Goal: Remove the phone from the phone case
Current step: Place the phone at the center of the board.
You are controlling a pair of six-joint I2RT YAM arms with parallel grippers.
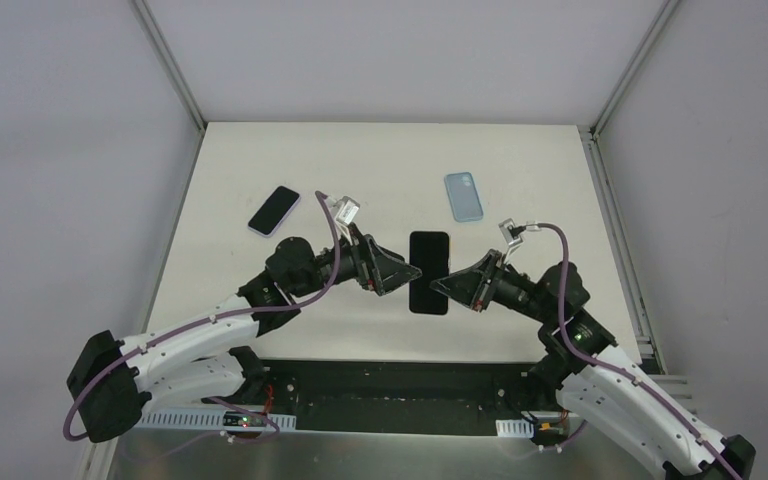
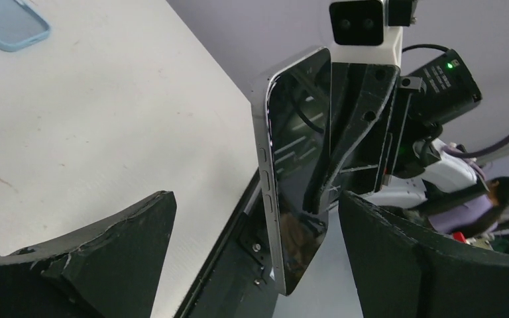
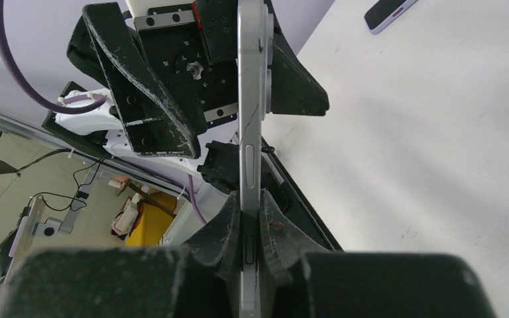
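A black-screened phone (image 1: 428,272) with a silver edge, bare of any case, is held over the table's near middle. My right gripper (image 1: 447,285) is shut on its right side; in the right wrist view both fingers (image 3: 228,232) pinch the phone's thin edge (image 3: 250,152). My left gripper (image 1: 403,272) is open at the phone's left side. In the left wrist view its jaws stand wide apart around the phone (image 2: 298,165) without touching it. The empty light-blue phone case (image 1: 463,196) lies flat at the back right, also seen in the left wrist view (image 2: 6,23).
A second phone (image 1: 274,210) with a pale purple rim lies flat at the back left, also in the right wrist view (image 3: 388,12). The table's dark front edge (image 1: 400,365) runs just below the grippers.
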